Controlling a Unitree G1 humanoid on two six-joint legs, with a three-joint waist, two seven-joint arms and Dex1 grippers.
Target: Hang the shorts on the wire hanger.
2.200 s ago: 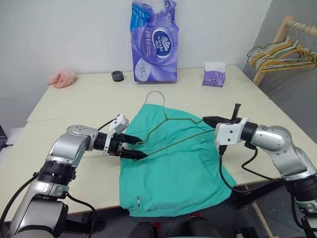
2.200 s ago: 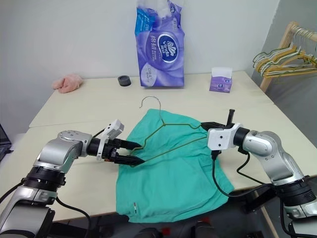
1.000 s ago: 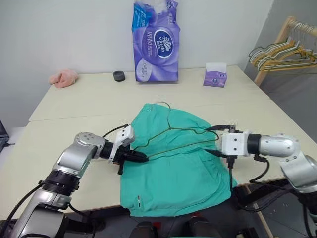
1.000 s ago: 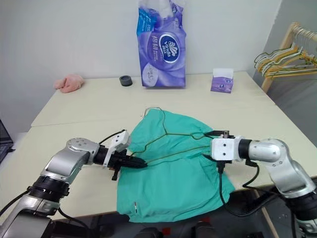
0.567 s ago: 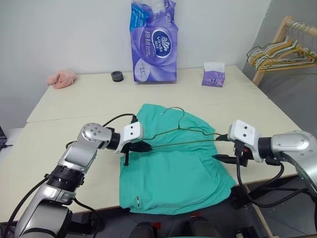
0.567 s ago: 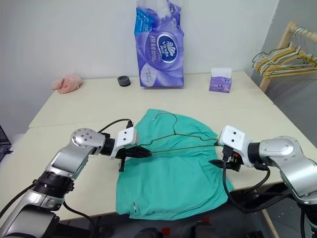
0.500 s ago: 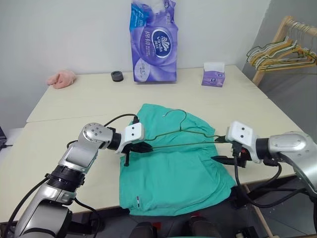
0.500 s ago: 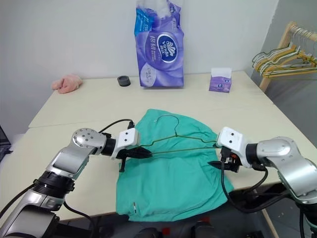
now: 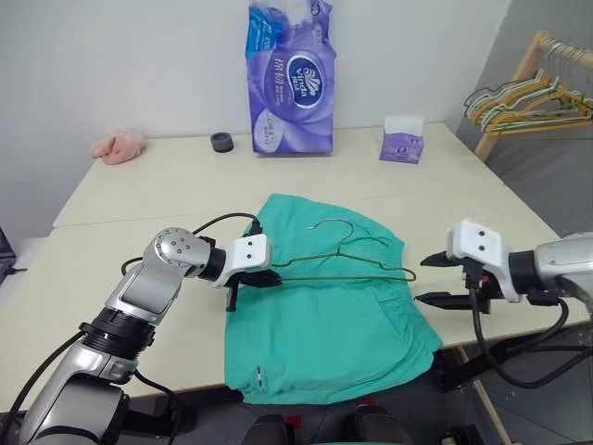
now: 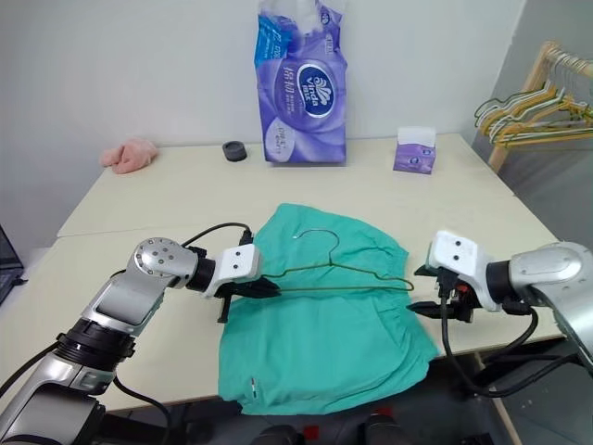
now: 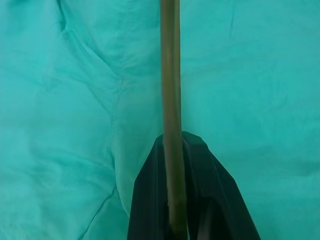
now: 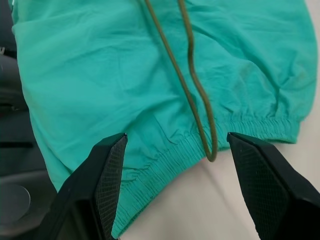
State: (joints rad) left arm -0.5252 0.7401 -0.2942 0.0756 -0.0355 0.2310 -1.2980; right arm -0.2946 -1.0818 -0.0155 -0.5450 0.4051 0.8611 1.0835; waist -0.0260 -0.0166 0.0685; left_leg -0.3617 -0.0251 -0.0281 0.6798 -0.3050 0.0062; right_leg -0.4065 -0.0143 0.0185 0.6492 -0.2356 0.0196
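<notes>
Left wrist view: hanger clamped, right side free

Left wrist view has the left gripper [image 11: 175, 220] pinched tight on the thin pale wire hanger [image 9: 345, 262], wire running straight out between the black fingers [image 11: 150, 200].

Teal-green fabric shorts with a gathered elastic waistband [image 9: 329, 324] lie flat at the front edge of the cream table [image 9: 167, 185], hem hanging slightly over that edge. Hanger sits above the shorts' rear half, hook toward the back edge, its right end poking just past the waistband.

Right gripper [image 9: 435, 280] is off the shorts' right side near the table's front right corner, fingers [image 12: 95, 180] spread wide, holding nothing, hanger end between them but not touching.
</notes>
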